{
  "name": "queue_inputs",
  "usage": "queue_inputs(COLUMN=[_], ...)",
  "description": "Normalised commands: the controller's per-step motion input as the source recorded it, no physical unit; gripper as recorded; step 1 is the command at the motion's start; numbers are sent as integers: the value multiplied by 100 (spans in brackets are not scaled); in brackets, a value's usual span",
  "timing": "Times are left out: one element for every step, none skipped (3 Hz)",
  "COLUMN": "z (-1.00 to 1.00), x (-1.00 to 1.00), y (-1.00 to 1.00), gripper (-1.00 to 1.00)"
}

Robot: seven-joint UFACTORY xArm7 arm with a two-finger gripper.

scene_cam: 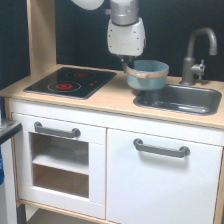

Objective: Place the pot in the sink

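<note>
Now: pot tilted, mouth up (round, no long axis) | over sink edge | hand grip unclear

Table: light wood top, spans frame from left to right edge. Black two-burner hob set in it, left of centre; two red rings visible on its surface. Grey faucet upright at upper right, spout curving toward the right edge. Below the top, white cabinet front: oven door at lower left with a window and a grey handle; cupboard door at lower right with a second grey handle. Wood upright post at upper left. Dark backdrop behind.
</note>
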Motion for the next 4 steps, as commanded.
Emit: queue_inputs(z=[-89, -85, -53, -38], x=[98, 88, 2, 11], y=[35, 36, 21, 14], gripper=[-100, -100, -45, -43])
